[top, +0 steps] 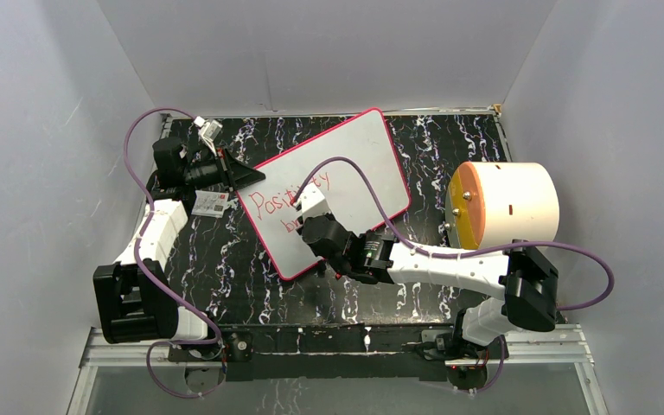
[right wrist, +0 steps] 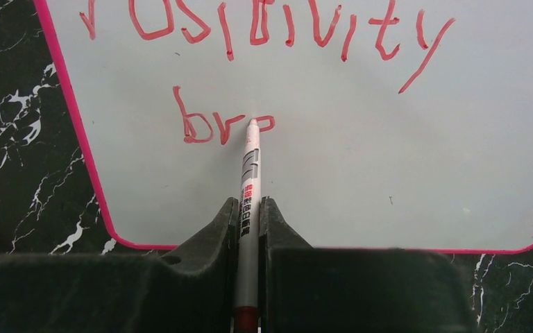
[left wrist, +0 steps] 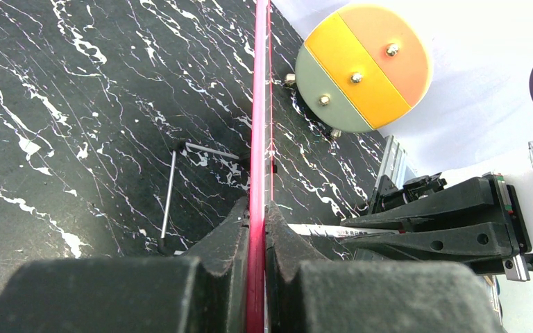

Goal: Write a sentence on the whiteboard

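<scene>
The whiteboard (top: 359,160) lies tilted on the black marbled table, pink-framed. My left gripper (top: 244,175) is shut on its left edge; in the left wrist view the pink frame (left wrist: 258,104) runs straight between my jaws (left wrist: 257,218). My right gripper (right wrist: 248,205) is shut on a white marker (right wrist: 250,173) with red and black print. Its tip touches the board in the second line. The sentence (right wrist: 271,24) reads "Positivity" on top and "br" plus a part-formed letter (right wrist: 222,125) below, in red. From above, my right gripper (top: 313,214) covers part of the writing.
A large cream cylinder (top: 506,203) with an orange, yellow and green face (left wrist: 361,66) lies right of the board. A small white printed card (top: 211,204) sits by the left gripper. A thin bent metal rod (left wrist: 170,194) lies left of the board's edge. Grey walls enclose the table.
</scene>
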Tool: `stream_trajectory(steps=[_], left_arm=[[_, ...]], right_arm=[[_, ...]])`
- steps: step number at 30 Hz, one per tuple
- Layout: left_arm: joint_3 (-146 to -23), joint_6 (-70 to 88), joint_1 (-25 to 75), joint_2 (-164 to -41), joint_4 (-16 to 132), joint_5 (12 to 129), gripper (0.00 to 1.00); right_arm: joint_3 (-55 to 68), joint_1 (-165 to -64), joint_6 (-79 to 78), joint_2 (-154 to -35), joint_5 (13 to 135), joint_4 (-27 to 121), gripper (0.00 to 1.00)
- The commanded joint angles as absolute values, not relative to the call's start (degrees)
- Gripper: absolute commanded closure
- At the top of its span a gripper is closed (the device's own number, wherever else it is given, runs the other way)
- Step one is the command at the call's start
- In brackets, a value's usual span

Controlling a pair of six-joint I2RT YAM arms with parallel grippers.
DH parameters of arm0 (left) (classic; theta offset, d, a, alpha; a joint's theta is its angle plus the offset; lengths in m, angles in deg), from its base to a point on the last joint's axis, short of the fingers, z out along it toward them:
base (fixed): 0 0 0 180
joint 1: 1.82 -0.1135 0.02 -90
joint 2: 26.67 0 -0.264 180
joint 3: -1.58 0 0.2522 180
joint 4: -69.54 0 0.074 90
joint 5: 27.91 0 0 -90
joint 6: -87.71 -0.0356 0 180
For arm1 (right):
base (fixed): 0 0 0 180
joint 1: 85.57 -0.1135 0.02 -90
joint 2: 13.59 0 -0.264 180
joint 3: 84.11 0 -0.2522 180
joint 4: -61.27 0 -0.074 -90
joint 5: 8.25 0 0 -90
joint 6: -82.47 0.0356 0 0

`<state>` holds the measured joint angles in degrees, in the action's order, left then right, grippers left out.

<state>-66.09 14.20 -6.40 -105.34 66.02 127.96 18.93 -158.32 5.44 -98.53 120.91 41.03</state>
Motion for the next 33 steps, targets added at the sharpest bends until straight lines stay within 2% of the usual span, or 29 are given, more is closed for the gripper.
stream_trajectory(steps=[1, 15, 33], left_arm=[[-65.0, 9.2, -5.6, -107.9, 62.2, 121.7, 1.00], [-65.1, 9.2, -5.6, -107.9, 62.2, 121.7, 1.00], [-65.1, 9.3, -5.6, -108.1, 62.2, 121.9, 1.00]], right_arm=[[18.1, -157.9, 6.6, -97.9, 119.6, 39.6, 1.00], [18.9, -157.9, 8.2, -97.9, 122.2, 36.8, 1.00], [23.2, -157.8, 7.5, -92.7, 123.4, 44.0, 1.00]])
